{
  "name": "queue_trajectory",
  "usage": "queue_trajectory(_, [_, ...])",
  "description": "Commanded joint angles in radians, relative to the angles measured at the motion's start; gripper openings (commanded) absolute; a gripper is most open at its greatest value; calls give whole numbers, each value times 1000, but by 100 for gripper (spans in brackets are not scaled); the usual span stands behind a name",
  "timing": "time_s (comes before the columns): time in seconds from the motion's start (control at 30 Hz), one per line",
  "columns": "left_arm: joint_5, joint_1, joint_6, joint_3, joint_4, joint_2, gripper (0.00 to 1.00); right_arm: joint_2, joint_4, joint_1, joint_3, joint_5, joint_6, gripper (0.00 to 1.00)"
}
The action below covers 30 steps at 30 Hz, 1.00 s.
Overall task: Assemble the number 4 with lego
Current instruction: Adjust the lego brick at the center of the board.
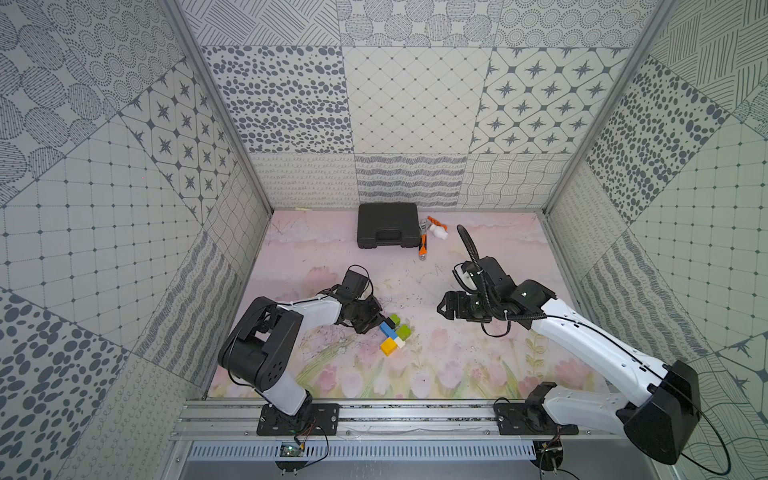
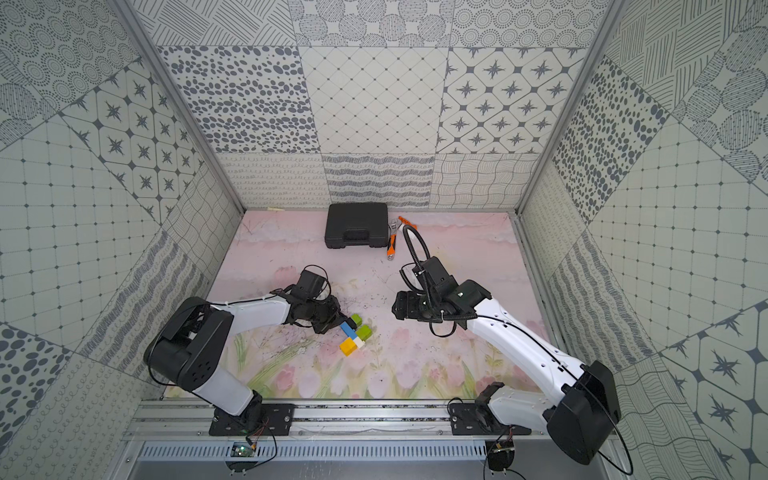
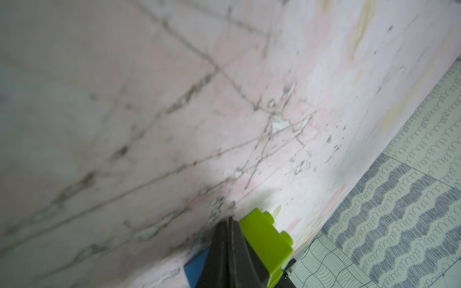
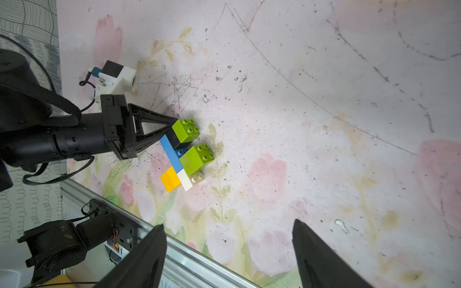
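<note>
Where the left gripper (image 4: 174, 124) comes to a point, its two black fingers (image 3: 225, 251) are pressed flat together with nothing between them, and that closed tip rests against the side of a lime green brick (image 4: 185, 130), the outermost piece of the lego figure (image 1: 395, 334). Whether the tip presses on the brick or only touches it cannot be told. That green brick sits on a black brick (image 4: 177, 144), and both rise from one end of a long blue brick (image 4: 172, 155); in the left wrist view the green brick (image 3: 267, 241) shows just beside the fingers, with a sliver of blue below. Further along the blue brick stands a second lime green brick (image 4: 197, 159), then a white brick (image 4: 185, 180), with a yellow brick (image 4: 170, 178) joined on the opposite side. The joined figure lies flat on the pink flowered mat (image 1: 457, 353), near the middle and toward the left arm. Well apart from it, the right gripper (image 1: 441, 309) hangs above the mat with its jaws spread wide and empty, facing the figure. At the far edge of the mat lie a black case (image 1: 388, 226) and, just beside it, an orange-handled tool (image 1: 424, 245).
</note>
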Motion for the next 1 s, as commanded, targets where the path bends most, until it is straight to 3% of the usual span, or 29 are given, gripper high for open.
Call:
queue_trajectory(0.0, [-91,-49,-55,-55,-126,-61,4,-58,-42,16,-15,104,37,83])
queue_trajectory(0.33, [-138,-179,-166,-103,-153,-166,4,-195,-75,38,-22,239,47,83])
queue_trajectory(0.47, [-172,-188,-166,-94,-204,-220,5,-228,-28,37,-21,299,19,86])
queue_trajectory(0.57, [-272,-150,-69,8,-380,-275,9,-272,78,38,-57,399,-3,88])
queue_trajectory(0.6, [-314,-127,-16,62,-453,-294,10,-299,155,36,-96,432,-24,89])
queue_trajectory(0.63, [-369,-103,39,133,-521,-312,12,-321,232,35,-138,478,-33,98])
queue_trajectory(0.73, [-555,-23,196,323,-657,-359,20,-375,461,30,-304,631,-78,99])
queue_trajectory(0.83, [-698,80,347,457,-660,-374,25,-415,713,-17,-456,720,-225,99])
queue_trajectory(0.97, [-903,191,591,458,-479,-382,29,-257,690,-255,-472,674,-169,99])
